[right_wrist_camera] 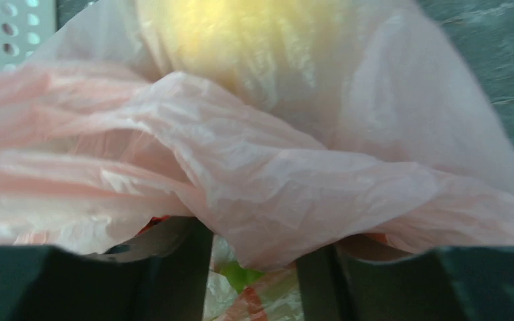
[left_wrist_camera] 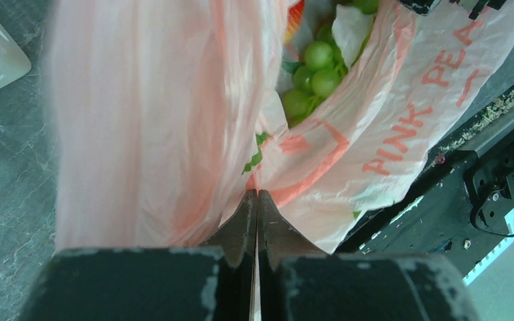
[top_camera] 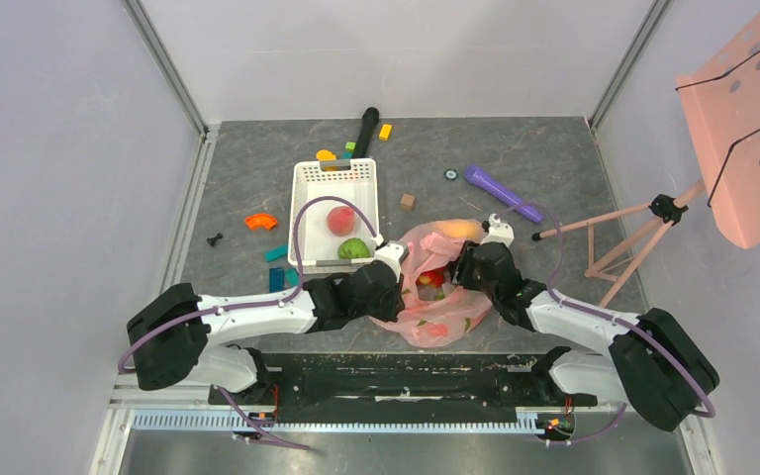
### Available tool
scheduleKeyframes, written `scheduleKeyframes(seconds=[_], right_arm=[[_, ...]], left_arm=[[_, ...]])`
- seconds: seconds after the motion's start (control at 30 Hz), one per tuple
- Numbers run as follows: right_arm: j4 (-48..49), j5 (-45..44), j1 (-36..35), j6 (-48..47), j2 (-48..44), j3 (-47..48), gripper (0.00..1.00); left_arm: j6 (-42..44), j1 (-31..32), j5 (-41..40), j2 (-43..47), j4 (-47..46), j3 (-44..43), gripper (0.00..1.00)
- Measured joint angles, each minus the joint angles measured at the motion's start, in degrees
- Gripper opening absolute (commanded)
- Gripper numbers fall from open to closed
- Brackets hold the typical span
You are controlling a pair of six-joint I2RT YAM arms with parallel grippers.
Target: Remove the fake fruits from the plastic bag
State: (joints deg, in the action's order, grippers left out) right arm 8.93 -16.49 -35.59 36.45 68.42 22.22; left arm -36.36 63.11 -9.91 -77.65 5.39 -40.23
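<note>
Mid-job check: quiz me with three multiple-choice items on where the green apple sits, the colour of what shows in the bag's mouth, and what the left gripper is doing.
1. The green apple lies:
A. inside the plastic bag
B. in the white basket
C. in the left gripper

2. The small round fruits showing in the bag's mouth are:
A. green
B. blue
C. black

3. The left gripper is:
A. wide open
B. shut on the green apple
C. shut on the plastic bag

Answers:
1 B: the top view shows it inside the basket's walls, next to a pink-red fruit.
2 A: the left wrist view shows a cluster of pale green balls.
3 C: its fingers meet with the pink film pinched between them.
</note>
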Motion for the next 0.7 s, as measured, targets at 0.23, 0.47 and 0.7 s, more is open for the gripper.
scheduleKeyframes(seconds=[0.23, 0.47, 0.7], right_arm=[[3.98, 9.53, 0.59, -0.74, -2.10, -2.14, 0.22], [5.62, 25.62, 0.85, -4.11, -4.11, -3.87, 0.07], [5.64, 32.85, 0.85, -5.70, -10.27, -5.64, 0.00]], left_arm=[[0.00, 0.00, 0.00, -0.46, 0.02, 0.00, 0.02], [0.00, 0.00, 0.00, -0.63, 0.00, 0.00, 0.02], [0.00, 0.00, 0.02, -0.94, -0.02, 0.00, 0.02]])
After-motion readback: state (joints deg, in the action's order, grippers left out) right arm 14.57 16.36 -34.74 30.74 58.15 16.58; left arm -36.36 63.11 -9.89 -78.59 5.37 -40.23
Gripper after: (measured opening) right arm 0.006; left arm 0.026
